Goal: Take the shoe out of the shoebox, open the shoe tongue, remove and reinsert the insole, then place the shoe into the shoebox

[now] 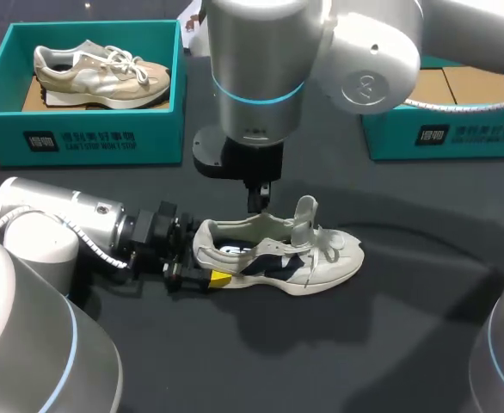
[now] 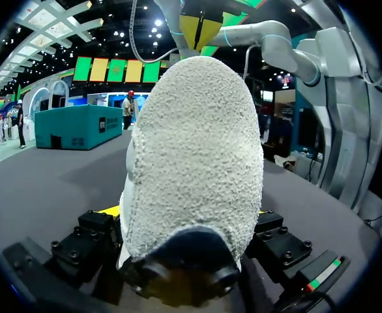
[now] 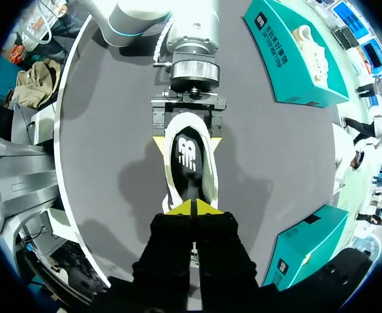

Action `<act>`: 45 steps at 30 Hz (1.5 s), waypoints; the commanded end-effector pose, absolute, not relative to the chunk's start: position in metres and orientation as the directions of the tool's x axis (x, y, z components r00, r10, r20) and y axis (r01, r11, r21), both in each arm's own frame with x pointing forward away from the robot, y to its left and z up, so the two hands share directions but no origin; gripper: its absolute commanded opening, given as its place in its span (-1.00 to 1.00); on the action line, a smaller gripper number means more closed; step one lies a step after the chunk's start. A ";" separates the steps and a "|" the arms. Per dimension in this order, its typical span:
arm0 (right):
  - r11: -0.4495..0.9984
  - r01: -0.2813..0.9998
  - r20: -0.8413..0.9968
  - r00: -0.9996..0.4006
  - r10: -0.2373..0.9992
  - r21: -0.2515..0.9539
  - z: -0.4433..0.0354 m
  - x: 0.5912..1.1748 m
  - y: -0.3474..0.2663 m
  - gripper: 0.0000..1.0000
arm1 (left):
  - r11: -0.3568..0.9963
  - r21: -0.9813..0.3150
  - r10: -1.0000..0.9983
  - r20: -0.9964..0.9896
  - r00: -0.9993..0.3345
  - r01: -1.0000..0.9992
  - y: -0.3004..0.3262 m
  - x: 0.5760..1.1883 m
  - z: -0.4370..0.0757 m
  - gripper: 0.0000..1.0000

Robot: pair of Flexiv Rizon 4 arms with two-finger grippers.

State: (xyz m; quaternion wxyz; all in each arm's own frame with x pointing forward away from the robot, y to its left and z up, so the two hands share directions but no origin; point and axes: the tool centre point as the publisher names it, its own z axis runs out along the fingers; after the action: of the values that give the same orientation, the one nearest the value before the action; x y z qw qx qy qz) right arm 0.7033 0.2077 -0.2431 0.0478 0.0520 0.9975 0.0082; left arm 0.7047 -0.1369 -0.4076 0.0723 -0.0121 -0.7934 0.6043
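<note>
At the table's far-left back corner a teal shoebox [image 1: 89,138] holds a beige shoe [image 1: 97,73]. Left arm [image 1: 54,224] comes in low and roughly horizontal over the dark table [image 1: 407,344]. Left gripper [image 1: 205,262] is clamped on the heel of the white shoe [image 1: 321,258], one yellow tip on each side. Shoe sits upright mid-table, outside both boxes, toe pointing right, tongue [image 1: 305,215] standing up, black insole [image 3: 188,156] visible inside. Right arm [image 1: 261,60] enters from the right, reaches past centre and points straight down over the shoe opening. Right gripper [image 3: 192,208] has its tips pressed together just behind the tongue; can't tell if anything is pinched. Second teal shoebox [image 1: 458,133] sits back right.
</note>
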 end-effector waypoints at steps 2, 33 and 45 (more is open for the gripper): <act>0.994 0.103 -0.094 -0.990 0.104 0.022 -0.244 0.704 0.208 -1.00 | 0.271 -0.960 0.107 0.101 -0.989 -0.068 -0.137 0.704 -0.408 -1.00; 0.999 -0.002 -0.044 -0.999 0.000 0.046 -0.318 0.714 0.232 -1.00 | 0.271 -0.960 0.107 0.101 -0.989 -0.068 -0.137 0.704 -0.408 -1.00; 0.999 -0.003 -0.063 -0.998 0.000 0.041 -0.350 0.715 0.233 -1.00 | 0.271 -0.960 0.107 0.101 -0.989 -0.068 -0.137 0.704 -0.408 -1.00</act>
State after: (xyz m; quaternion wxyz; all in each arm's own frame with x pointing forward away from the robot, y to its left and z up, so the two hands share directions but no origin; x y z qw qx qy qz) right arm 0.7160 0.2304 -0.3401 0.0289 -0.0024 0.9994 0.0200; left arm 0.7047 -0.1369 -0.4076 0.0724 -0.0121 -0.7933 0.6043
